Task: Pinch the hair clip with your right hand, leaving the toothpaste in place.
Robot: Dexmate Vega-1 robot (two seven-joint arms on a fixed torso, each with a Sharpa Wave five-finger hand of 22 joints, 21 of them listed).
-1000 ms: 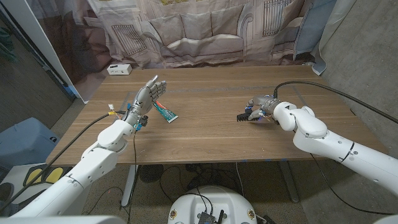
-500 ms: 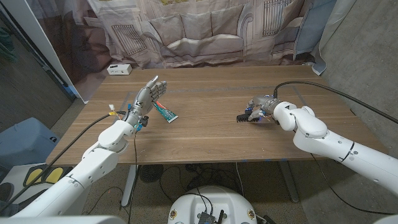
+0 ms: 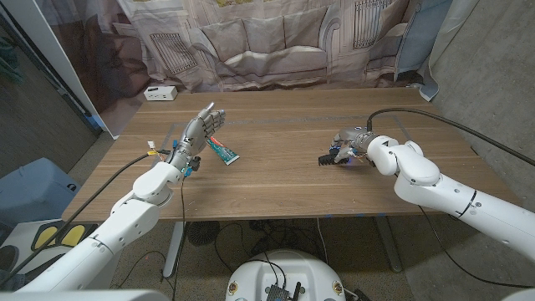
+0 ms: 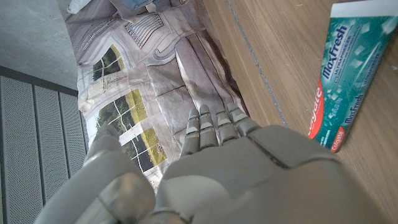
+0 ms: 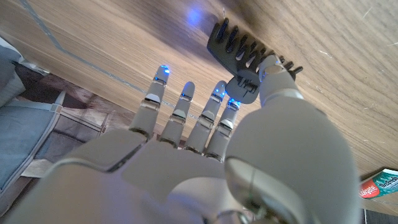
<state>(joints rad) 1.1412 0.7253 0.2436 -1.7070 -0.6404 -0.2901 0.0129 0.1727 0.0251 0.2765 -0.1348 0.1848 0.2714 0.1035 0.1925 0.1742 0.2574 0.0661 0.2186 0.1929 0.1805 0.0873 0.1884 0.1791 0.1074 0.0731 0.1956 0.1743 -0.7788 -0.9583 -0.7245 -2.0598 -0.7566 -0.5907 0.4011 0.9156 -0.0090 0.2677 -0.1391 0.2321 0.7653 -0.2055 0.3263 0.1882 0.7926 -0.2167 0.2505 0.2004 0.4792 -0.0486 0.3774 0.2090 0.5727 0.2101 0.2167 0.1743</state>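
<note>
The black toothed hair clip [image 3: 327, 156] lies on the wooden table [image 3: 276, 188], right of the middle. My right hand [image 3: 349, 147] is right behind it. In the right wrist view the clip [image 5: 249, 50] has its round handle end between the thumb and the nearest fingertip [image 5: 232, 104] of my right hand [image 5: 205, 155]; the other fingers reach out straight. The teal and white toothpaste tube [image 3: 222, 150] lies left of the middle, also seen as the tube [image 4: 348, 74]. My left hand [image 3: 201, 130] is raised just left of the tube, fingers apart, holding nothing.
A small white box [image 3: 159, 93] sits at the table's far left corner. A black cable [image 3: 401, 113] arches over my right arm. A printed sofa curtain hangs behind the table's far edge.
</note>
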